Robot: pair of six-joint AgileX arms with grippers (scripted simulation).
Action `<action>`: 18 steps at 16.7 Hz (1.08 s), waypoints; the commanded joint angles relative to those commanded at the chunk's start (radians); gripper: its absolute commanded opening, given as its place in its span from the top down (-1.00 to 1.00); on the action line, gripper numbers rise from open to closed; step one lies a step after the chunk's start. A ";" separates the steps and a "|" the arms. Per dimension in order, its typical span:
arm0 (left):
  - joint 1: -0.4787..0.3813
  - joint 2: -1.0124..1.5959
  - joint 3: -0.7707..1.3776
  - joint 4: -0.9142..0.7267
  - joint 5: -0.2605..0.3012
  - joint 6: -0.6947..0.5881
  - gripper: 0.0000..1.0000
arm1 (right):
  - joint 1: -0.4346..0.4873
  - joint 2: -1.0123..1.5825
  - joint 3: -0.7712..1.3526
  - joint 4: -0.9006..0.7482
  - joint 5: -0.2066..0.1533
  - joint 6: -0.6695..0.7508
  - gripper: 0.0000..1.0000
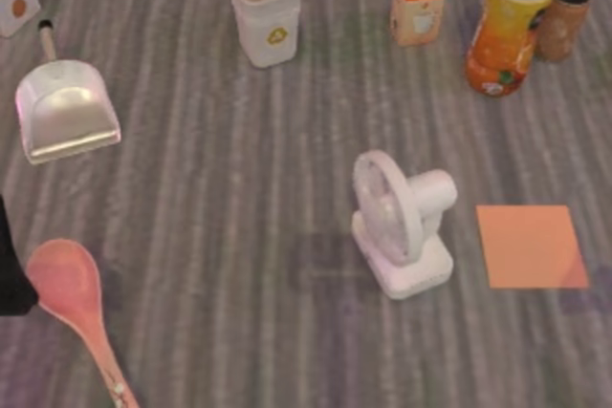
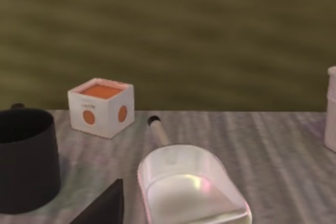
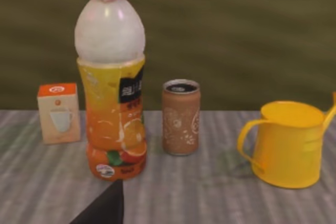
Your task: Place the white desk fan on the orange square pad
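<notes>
The white desk fan (image 1: 400, 222) stands upright on its rounded square base, right of the table's middle, with its round grille facing left. The orange square pad (image 1: 531, 246) lies flat just to its right, with a narrow strip of table between them. My left arm (image 1: 11, 265) is parked at the table's left edge, far from the fan. One dark finger (image 2: 107, 205) shows in its wrist view, with the dustpan beside it. My right arm is outside the top view. Its wrist view shows one dark finger (image 3: 107, 205) over bare table. Neither gripper holds anything.
Along the back stand a white bin (image 1: 267, 10), a small carton (image 1: 417, 10), an orange juice bottle (image 1: 509, 31) and a brown can (image 1: 564, 18). A dustpan (image 1: 65, 117) and a pink spoon (image 1: 72, 298) lie at the left. A yellow watering can (image 3: 289, 142) shows in the right wrist view.
</notes>
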 joint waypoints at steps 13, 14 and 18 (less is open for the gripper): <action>0.000 0.000 0.000 0.000 0.000 0.000 -1.00 | 0.216 0.655 0.640 -0.514 0.003 0.079 -1.00; 0.000 0.000 0.000 0.000 0.000 0.000 -1.00 | 0.247 0.759 0.742 -0.584 0.003 0.093 -1.00; 0.000 0.000 0.000 0.000 0.000 0.000 -1.00 | 0.376 1.187 1.172 -0.867 0.002 0.149 -1.00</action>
